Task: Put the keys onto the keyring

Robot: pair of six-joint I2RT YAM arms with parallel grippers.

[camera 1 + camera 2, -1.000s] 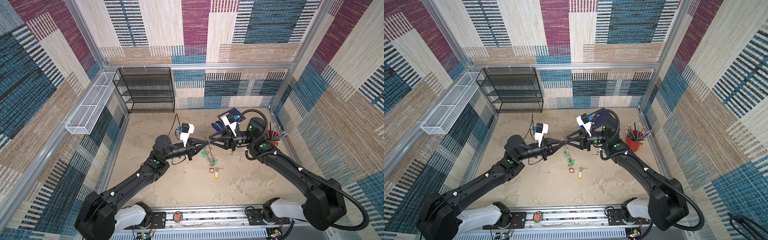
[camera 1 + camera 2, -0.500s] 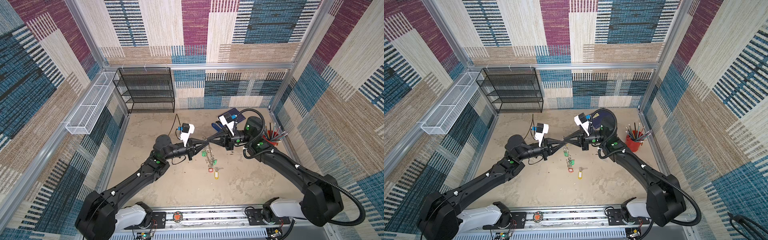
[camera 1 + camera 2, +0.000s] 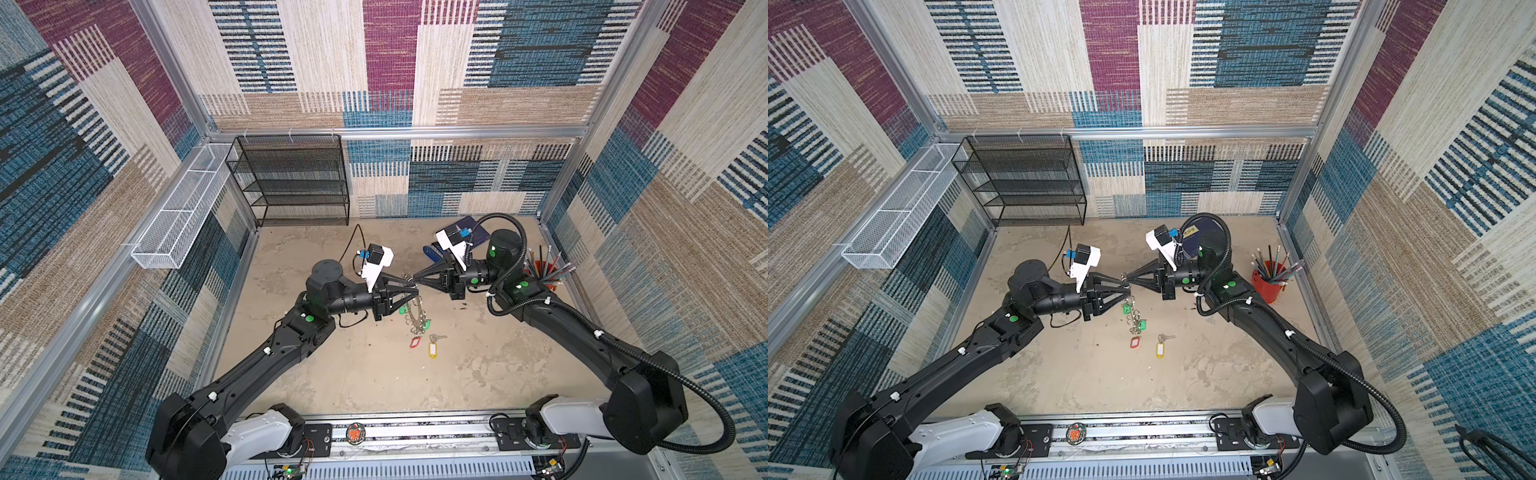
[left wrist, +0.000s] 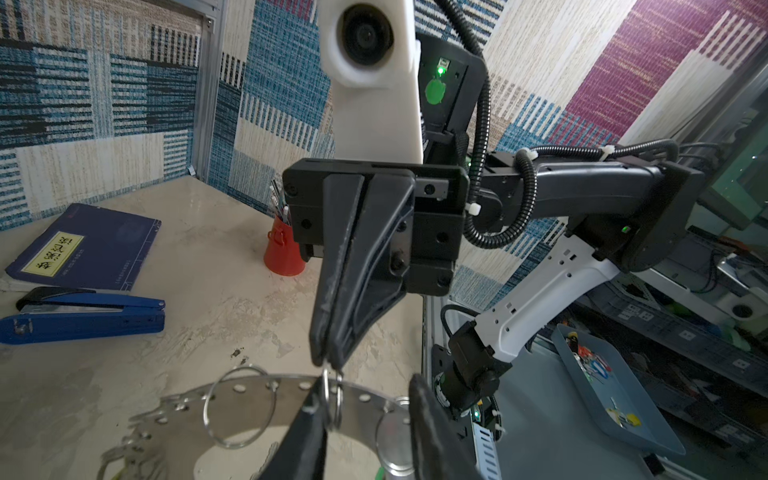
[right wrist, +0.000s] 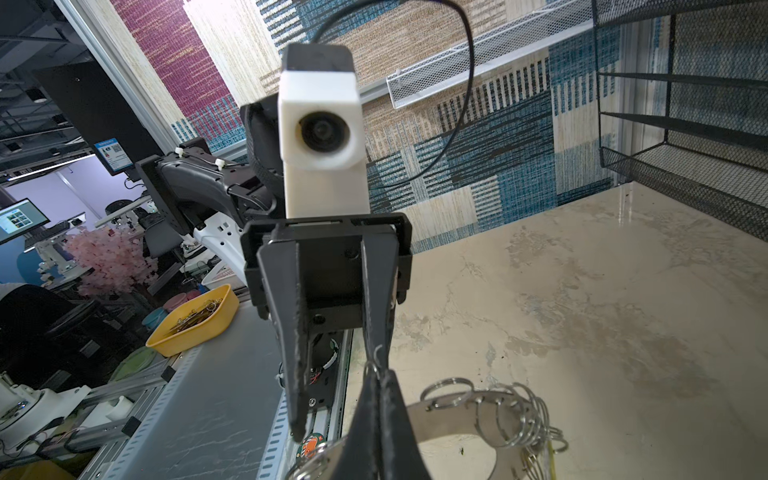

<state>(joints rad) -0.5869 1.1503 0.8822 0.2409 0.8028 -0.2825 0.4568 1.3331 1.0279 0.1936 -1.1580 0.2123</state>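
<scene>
Only one piece of writing shows: a yellow label with dark characters on the dark blue notebook (image 4: 87, 245) near the red pencil cup (image 4: 282, 249), too slanted to read.

The keyring (image 5: 449, 419) is a flat grey disc with a big centre hole, small rim holes and silver split rings. It hangs on edge in the air, well apart from the cup, between both grippers. The right gripper (image 4: 328, 361) has its fingers pressed together on one small rim ring. The left gripper (image 3: 1128, 288) has its fingers parted, the disc's rim between them.

Two green tags (image 3: 1141, 325) hang from the keyring. Whether the red tag (image 3: 1134, 342) hangs or rests I cannot tell. A yellow-tagged key (image 3: 1159, 349) lies on the table (image 3: 1059, 374), on the cup's side of the keyring. Both wrist views cut off the disc.
</scene>
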